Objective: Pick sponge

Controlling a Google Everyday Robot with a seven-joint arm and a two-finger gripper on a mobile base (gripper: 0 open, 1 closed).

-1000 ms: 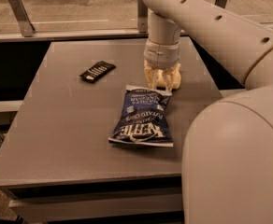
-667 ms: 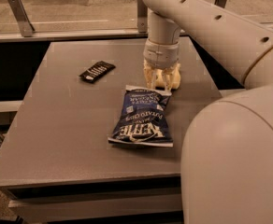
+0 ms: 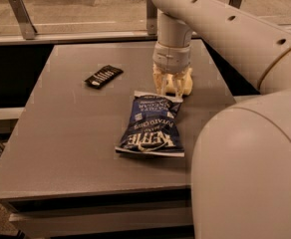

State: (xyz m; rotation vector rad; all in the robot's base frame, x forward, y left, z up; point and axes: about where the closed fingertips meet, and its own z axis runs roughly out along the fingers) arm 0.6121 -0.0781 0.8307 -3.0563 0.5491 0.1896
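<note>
The sponge (image 3: 178, 86) is a small pale yellow block on the grey table (image 3: 61, 133), just behind the top edge of the blue chip bag (image 3: 153, 126). My gripper (image 3: 173, 85) points straight down from the cream arm and sits at table level around the sponge. Its pale fingers (image 3: 159, 79) press on the sponge's sides, so it is shut on the sponge. Most of the sponge is hidden between the fingers.
A small black wrapped bar (image 3: 103, 76) lies on the table's back left. The chip bag lies flat in the middle, touching the gripper's front. My arm's large cream body (image 3: 250, 173) fills the right foreground. A metal rail (image 3: 21, 16) runs behind the table.
</note>
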